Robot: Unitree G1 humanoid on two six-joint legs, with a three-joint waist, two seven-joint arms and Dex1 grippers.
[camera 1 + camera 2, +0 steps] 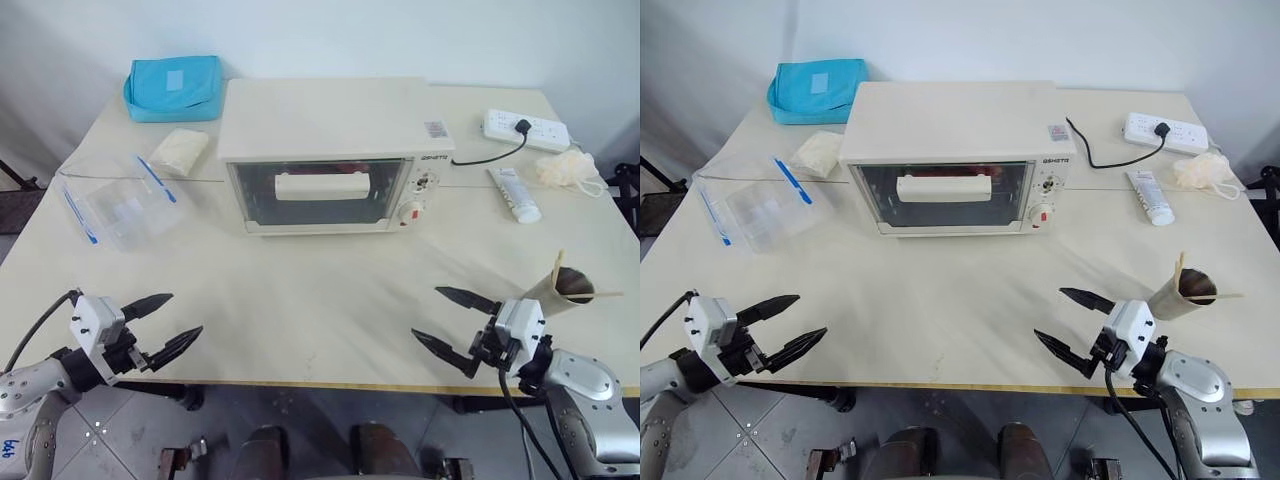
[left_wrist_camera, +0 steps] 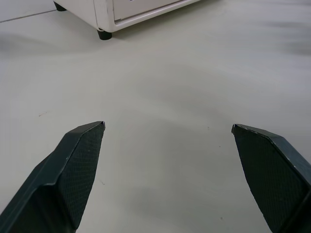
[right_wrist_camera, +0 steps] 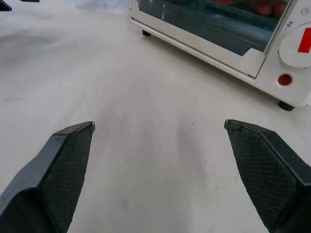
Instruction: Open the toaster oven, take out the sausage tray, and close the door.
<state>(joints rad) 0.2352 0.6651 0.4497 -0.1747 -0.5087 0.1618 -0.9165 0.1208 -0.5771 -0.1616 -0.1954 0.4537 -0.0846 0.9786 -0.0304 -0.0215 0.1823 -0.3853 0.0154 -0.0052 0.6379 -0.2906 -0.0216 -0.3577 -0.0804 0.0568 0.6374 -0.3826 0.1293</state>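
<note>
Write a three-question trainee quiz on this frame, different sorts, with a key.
1. True or false: the door of the toaster oven is open.
2. Which lies on the table right of the oven? A) white tube B) blue pouch C) clear plastic box
3. Fill in: the left gripper and right gripper are both ____ and hold nothing.

Key: 1 false, the door is shut with its handle untouched. 2 A. 3 open.
</note>
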